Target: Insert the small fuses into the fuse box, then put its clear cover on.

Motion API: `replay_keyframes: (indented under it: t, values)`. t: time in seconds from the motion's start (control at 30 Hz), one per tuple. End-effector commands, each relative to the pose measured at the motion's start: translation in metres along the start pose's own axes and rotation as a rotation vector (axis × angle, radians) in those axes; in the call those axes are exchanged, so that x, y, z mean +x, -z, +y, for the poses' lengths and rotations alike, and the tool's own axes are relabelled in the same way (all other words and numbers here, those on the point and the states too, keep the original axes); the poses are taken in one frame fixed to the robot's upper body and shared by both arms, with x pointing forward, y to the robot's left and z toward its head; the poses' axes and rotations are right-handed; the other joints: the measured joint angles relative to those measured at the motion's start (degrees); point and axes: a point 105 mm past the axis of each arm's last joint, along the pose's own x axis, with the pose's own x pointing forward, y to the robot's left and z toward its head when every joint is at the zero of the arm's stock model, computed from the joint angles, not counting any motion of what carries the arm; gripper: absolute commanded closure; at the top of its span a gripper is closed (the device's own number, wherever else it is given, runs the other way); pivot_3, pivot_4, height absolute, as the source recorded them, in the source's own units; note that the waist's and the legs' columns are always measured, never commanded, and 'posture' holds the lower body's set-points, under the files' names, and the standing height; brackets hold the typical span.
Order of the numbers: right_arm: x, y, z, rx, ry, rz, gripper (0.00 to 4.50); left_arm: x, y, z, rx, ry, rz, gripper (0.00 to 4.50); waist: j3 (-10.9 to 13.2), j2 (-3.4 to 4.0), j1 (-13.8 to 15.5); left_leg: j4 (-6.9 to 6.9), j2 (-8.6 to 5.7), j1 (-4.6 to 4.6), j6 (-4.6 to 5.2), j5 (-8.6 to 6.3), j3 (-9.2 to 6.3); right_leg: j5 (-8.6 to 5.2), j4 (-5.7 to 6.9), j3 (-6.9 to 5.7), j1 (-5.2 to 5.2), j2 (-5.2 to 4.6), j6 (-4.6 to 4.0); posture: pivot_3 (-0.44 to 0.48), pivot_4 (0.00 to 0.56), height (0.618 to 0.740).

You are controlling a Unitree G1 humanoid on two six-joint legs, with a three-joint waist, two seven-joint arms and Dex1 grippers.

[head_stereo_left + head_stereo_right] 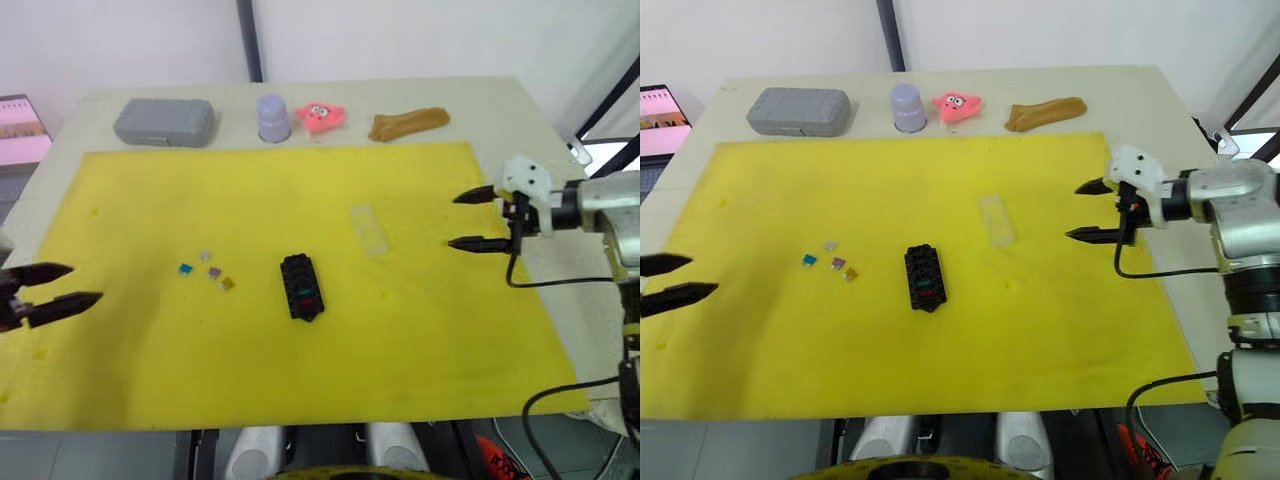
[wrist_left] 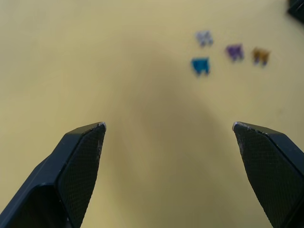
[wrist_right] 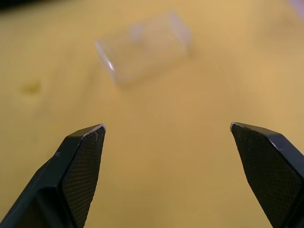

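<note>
The black fuse box [image 1: 301, 286] lies near the middle of the yellow mat [image 1: 300, 380]; red and green show in its slots. Several small fuses [image 1: 207, 269] lie loose to its left: clear-grey, blue [image 2: 200, 65], purple and orange. The clear cover [image 1: 369, 229] [image 3: 142, 46] rests on the mat to the box's right, also seen ahead of the right fingers. My left gripper [image 1: 62, 285] hovers open at the mat's left edge, fuses ahead of it. My right gripper [image 1: 476, 219] is open at the mat's right side, pointing toward the cover.
Along the table's far edge stand a grey rounded case [image 1: 164, 121], a lavender cup [image 1: 273, 117], a pink toy [image 1: 320, 115] and a brown piece [image 1: 408, 123]. A black cable [image 1: 545, 285] hangs from the right arm.
</note>
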Motion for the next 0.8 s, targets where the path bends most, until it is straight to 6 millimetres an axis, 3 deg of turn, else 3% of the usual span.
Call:
replay_keyframes:
  t: [0.03,0.17,0.33,0.43,0.53,0.8]
  values:
    - [0.019,-0.055,0.012,-0.144,-0.088,-0.132,0.05,0.016,-0.006,-0.007,-0.162,0.159,-0.031,0.0,0.0,0.0,0.0,0.0,0.0,-0.03,-0.12,0.07,0.01,0.0,0.0,0.0,-0.05,0.0,0.0,0.0,0.15,0.731]
    - [0.04,-0.084,0.03,-0.226,-0.173,-0.214,0.05,0.03,-0.017,0.002,-0.338,0.221,-0.096,0.0,0.0,-0.07,0.2,0.12,-0.03,-0.2,-0.27,0.16,-0.01,0.0,0.17,-0.03,-0.2,0.06,0.01,0.0,0.15,0.731]
    - [0.066,-0.117,0.057,-0.302,-0.264,-0.308,0.05,0.046,-0.012,0.009,-0.516,0.262,-0.087,0.0,0.0,-0.12,0.1,0.23,-0.11,-0.24,-0.26,0.17,0.01,0.0,0.27,-0.03,-0.23,0.06,0.02,0.0,0.15,0.731]
    - [0.073,-0.122,0.065,-0.32,-0.284,-0.325,0.0,0.051,-0.005,0.014,-0.567,0.247,-0.063,0.78,0.0,-0.12,0.1,0.22,-0.1,-0.25,-0.3,0.19,-0.01,0.0,0.33,-0.03,-0.28,0.16,0.02,0.0,0.15,0.731]
    - [0.076,-0.122,0.069,-0.333,-0.296,-0.322,0.0,0.058,-0.001,0.014,-0.616,0.265,-0.044,2.22,-0.1,-0.15,0.0,0.22,-0.11,-0.25,-0.3,0.19,-0.01,0.0,0.34,-0.03,-0.29,0.16,0.02,0.0,0.15,0.731]
    - [0.078,-0.119,0.073,-0.335,-0.303,-0.309,0.0,0.071,0.006,0.009,-0.688,0.309,-0.005,2.22,-0.1,-0.17,0.0,0.23,-0.1,-0.25,-0.3,0.2,-0.01,0.0,0.36,-0.03,-0.3,0.17,0.02,0.0,0.15,0.731]
